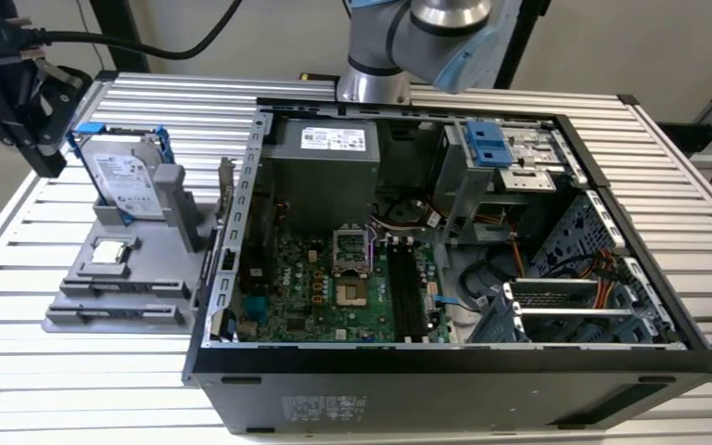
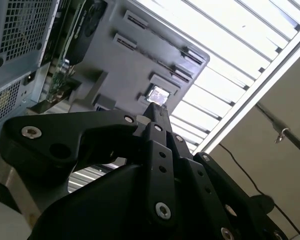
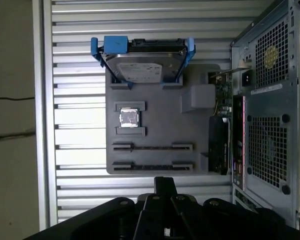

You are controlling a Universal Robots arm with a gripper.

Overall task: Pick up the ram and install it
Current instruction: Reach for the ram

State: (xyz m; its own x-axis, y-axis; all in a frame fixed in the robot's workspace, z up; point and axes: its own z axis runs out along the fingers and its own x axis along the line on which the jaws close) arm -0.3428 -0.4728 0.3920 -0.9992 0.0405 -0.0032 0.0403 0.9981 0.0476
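The ram is in view. The grey holder [image 3: 157, 132] has two long narrow slots [image 3: 152, 147], and both hold a ram stick. In the exterior view my gripper [image 1: 49, 165] hangs above the table at that view's left, beside the holder [image 1: 121, 297] and well away from the open computer case [image 1: 455, 352]. In both wrist views its black fingers [image 2: 157, 107] come together into one narrow tip [image 3: 165, 181] with nothing seen between them. The motherboard's long dark memory slots [image 1: 408, 287] lie inside the case; I cannot tell whether a stick sits in them.
A silver hard drive with blue rails [image 3: 142, 62] stands at one end of the holder, with a small square silver chip [image 3: 129, 118] below it. An expansion card [image 3: 219, 140] stands between the holder and the case wall. The slatted metal table [image 1: 84, 371] surrounds everything.
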